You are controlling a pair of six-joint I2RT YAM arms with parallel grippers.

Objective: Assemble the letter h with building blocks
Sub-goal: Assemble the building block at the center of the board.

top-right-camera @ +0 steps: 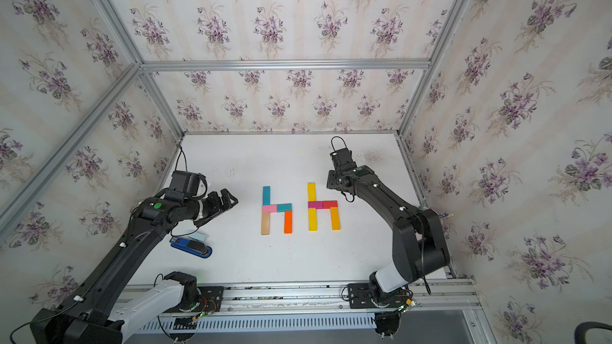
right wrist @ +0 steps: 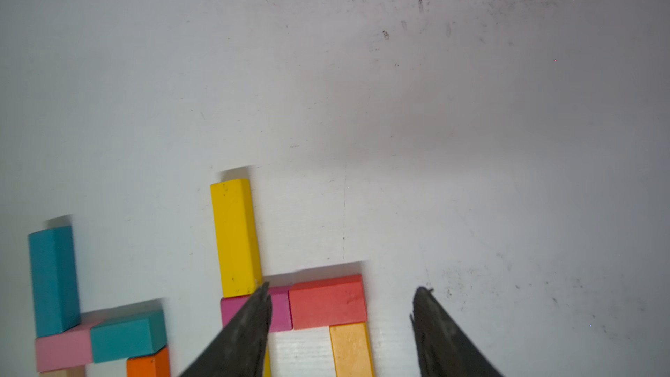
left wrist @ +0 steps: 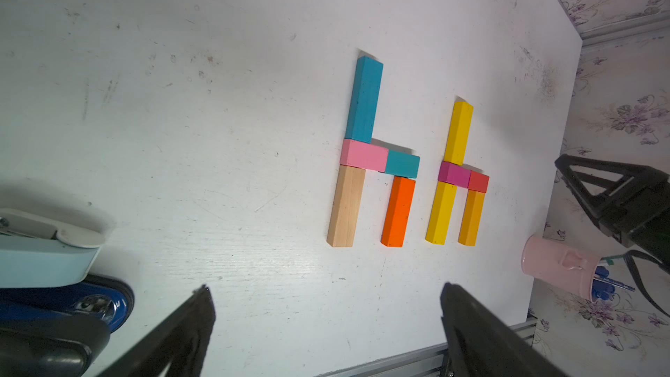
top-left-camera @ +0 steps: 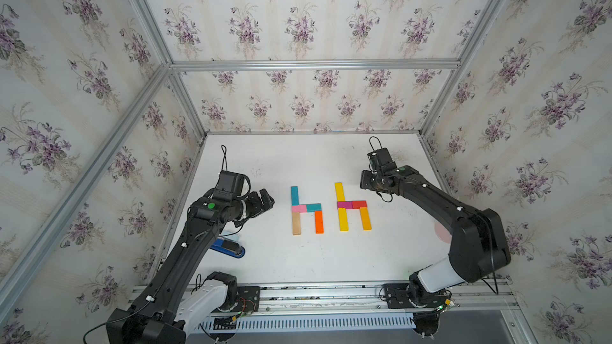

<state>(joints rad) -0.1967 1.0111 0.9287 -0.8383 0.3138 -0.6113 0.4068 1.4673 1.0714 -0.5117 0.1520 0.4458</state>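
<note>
Ten blocks point(top-left-camera: 299, 208): two teal point(top-left-camera: 294, 195), two yellow point(top-left-camera: 339, 191), one orange point(top-left-camera: 319, 221), one amber point(top-left-camera: 365, 218), one pink, one tan point(top-left-camera: 296, 223), one magenta point(top-left-camera: 344, 205), one red point(top-left-camera: 359, 204). One blue stapler point(top-left-camera: 239, 253), one pale-blue object point(left wrist: 43, 259), one pink cup point(left wrist: 554, 266).

Both top views reach me evenly bright, stretched by the wide lens toward the corners. The painted wooden building blocks point(left wrist: 363, 99) throw short, soft shadows on the scuffed white table point(left wrist: 181, 121), which shows a mild sheen. Up close, my right gripper point(right wrist: 343, 287) has blurred fingers point(right wrist: 246, 335), and that view dims at its edges.
</note>
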